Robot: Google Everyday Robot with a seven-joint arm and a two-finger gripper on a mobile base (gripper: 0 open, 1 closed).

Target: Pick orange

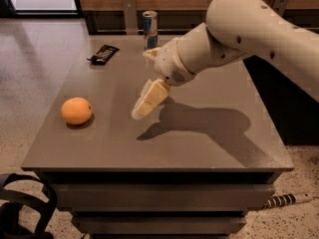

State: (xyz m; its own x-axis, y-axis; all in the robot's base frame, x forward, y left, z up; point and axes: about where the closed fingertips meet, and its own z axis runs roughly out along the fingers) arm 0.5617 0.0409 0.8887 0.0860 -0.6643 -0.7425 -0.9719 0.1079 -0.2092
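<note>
The gripper is hanging just above the middle of the table, tilting down and to the left toward the fruit. It is holding nothing, and its fingers are parted wide.

The orange is sitting by itself near the table's left edge, well apart from the gripper, with bare tabletop lying between the two. That open stretch is probably giving the arm a free line in from the right. The low tilt suggests an approach from the side and above.

Farther out, a flat dark packet is lying near the back left corner, and a blue and silver can is standing upright at the back edge. Both are sitting well away from the orange and from the likely path to it. Pale marks are showing on the packet and colour bands on the can, but no writing or brand is readable on either.
</note>
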